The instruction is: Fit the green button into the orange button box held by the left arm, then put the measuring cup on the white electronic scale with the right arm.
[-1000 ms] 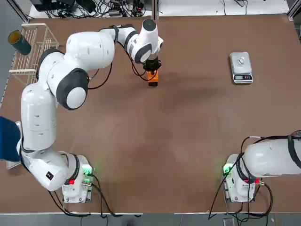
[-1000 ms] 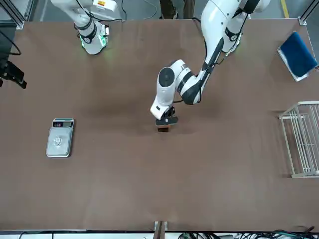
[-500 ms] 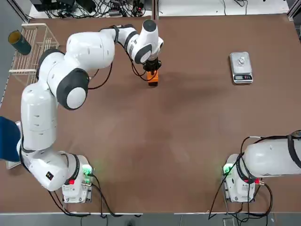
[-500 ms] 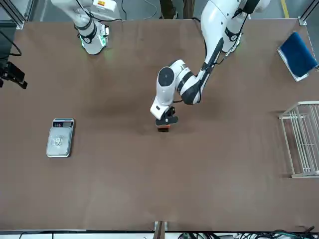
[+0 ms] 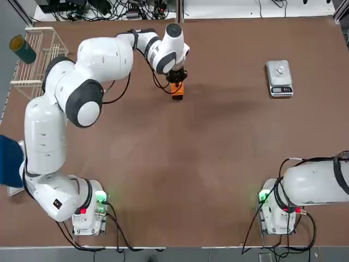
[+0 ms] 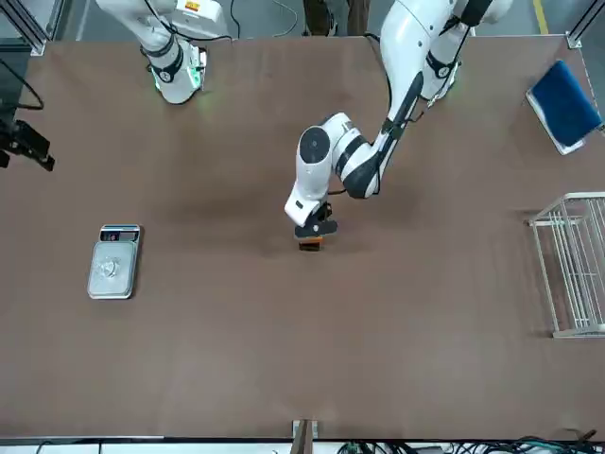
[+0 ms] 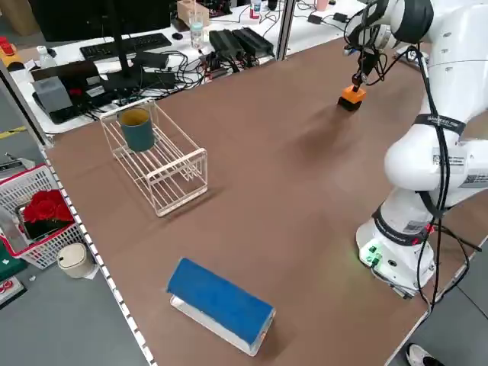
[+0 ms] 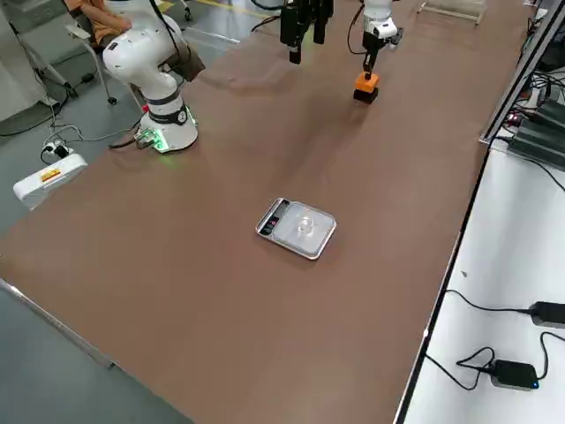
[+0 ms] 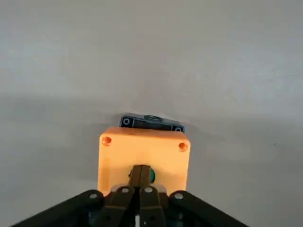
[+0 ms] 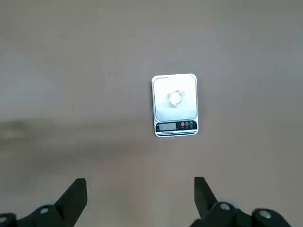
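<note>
The orange button box [image 5: 176, 90] stands on the table at the far middle; it also shows in the left wrist view [image 9: 144, 149]. My left gripper [image 9: 140, 176] points straight down onto its top face, shut, with the fingertips together on the green button [image 9: 150, 175], whose cap peeks out beside them in the box's hole. Far right, the clear measuring cup [image 5: 280, 70] sits on the plate of the white electronic scale [image 5: 280, 82]. High above the scale hangs my right gripper [image 10: 139, 198], open and holding nothing, with cup [image 10: 175, 98] and scale [image 10: 174, 124] well below it.
A white wire rack [image 5: 41, 57] with a dark teal cup [image 5: 22, 49] stands at the far left corner. A blue block [image 7: 221, 301] lies at the left edge near the left arm's base. A dark base piece [image 9: 151, 121] shows at the box's far side.
</note>
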